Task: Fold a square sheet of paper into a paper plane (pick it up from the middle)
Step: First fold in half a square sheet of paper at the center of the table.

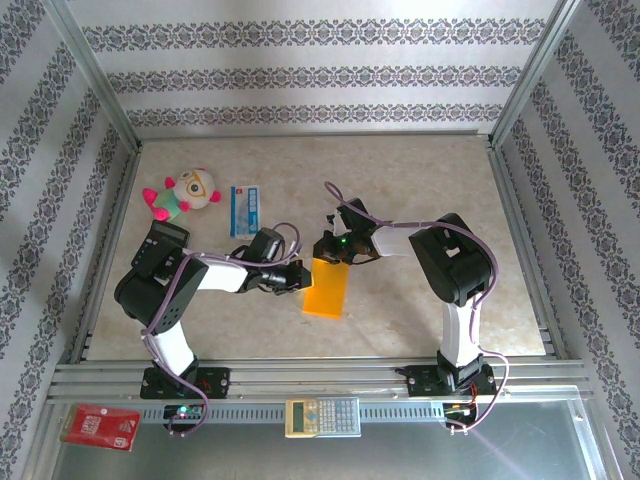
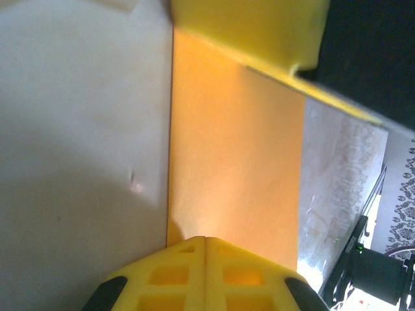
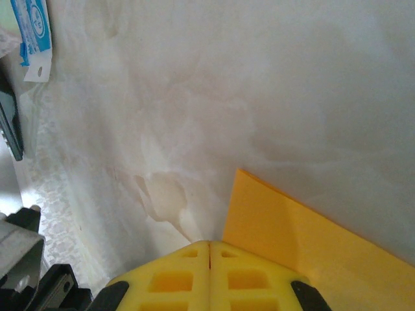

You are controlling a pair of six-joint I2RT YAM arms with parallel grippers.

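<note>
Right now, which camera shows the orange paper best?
Top external: the paper shows almost its whole narrow rectangular outline. The left wrist view has it close up but cropped; the right wrist view catches one corner.

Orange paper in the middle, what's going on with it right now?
The orange-yellow paper lies flat on the table as a narrow rectangle, apparently folded in half but not yet a plane. Both grippers are shut, with their fingertips down at it: the left gripper at its left edge, the right gripper at its far end. They seem to be pressing or creasing the paper rather than holding it.
</note>
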